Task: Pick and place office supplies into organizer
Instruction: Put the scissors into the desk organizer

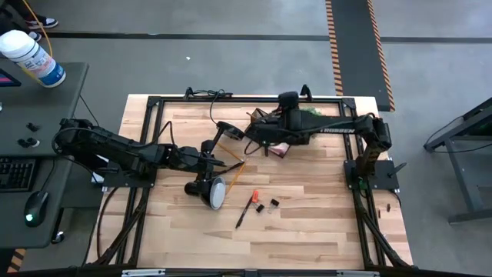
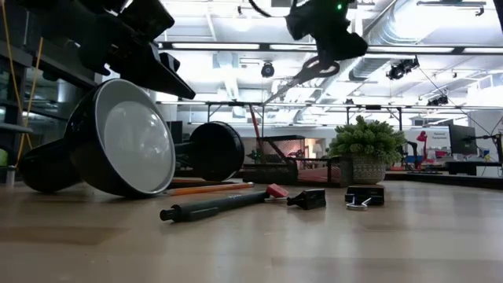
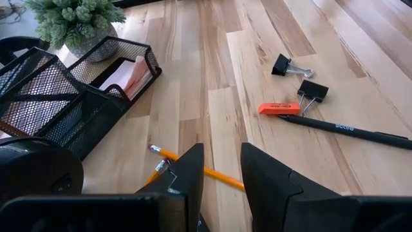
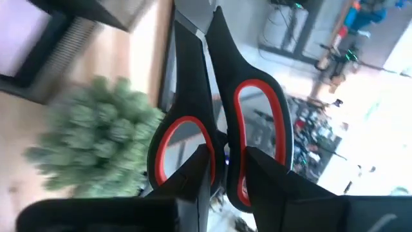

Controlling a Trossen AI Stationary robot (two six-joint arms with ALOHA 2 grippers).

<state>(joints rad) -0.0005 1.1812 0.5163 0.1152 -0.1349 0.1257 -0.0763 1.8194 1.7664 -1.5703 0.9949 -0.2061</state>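
The right gripper (image 4: 226, 169) is clamped on a pair of scissors (image 4: 219, 109) by the handle loops and hangs above the far middle of the table, over the mesh organizer (image 3: 61, 103); in the low view the scissors (image 2: 302, 75) dangle blades-down, well clear of the tabletop. The likely fault here is a miss at the drop: the blades swing freely below the grip, so they may catch the organizer's rim or tip it instead of sliding into the tall cup. A nearby potted plant (image 3: 76, 19), just beside the organizer on its right side, could also be brushed on the way down. The left gripper (image 3: 220, 174), fingers apart and empty, is held well above the yellow pencils (image 3: 193, 166) at the table's middle, next to a toppled desk lamp (image 2: 118, 137); closing off-centre may roll the pencils away or nudge the lamp. The organizer's low tray holds a pink sticky-note pad (image 3: 135, 74); one of the taller sections holds a pencil, though their depths are partly hidden. A black pen (image 3: 347, 127) and two binder clips (image 3: 312, 90) lie near the middle of the table, apart from the organizer.
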